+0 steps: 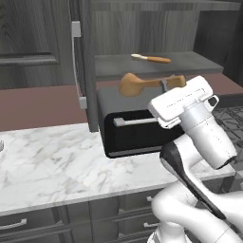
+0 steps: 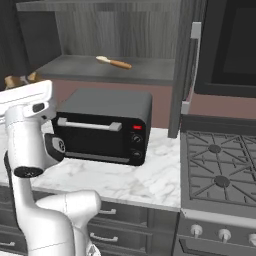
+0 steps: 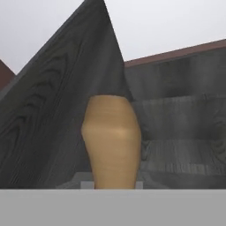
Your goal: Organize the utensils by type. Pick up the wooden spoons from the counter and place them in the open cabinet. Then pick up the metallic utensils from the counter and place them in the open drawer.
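Note:
My gripper (image 1: pixel 164 85) is shut on the all-brown wooden spoon (image 1: pixel 133 84), which lies level in the air in front of the toaster oven, its broad bowl pointing left. The hand view looks along this spoon (image 3: pixel 112 141) at close range. At the left edge of the right base view, an end of the spoon (image 2: pixel 19 80) pokes out behind my hand. The other wooden spoon (image 1: pixel 151 58) (image 2: pixel 114 62), with a pale bowl and an orange-brown handle, lies on the grey shelf of the open cabinet (image 1: pixel 199 64) (image 2: pixel 70 67), just beyond and above my hand. The metallic utensils and the open drawer are out of view.
A black toaster oven (image 1: pixel 128 128) (image 2: pixel 105 125) stands on the marble counter (image 1: pixel 47 161) (image 2: pixel 160 172) beyond my hand. The cabinet's open door (image 1: pixel 80 52) (image 2: pixel 184 65) hangs edge-on beside it. A gas stove (image 2: pixel 220 170) lies to the right, with a microwave (image 2: pixel 230 45) above.

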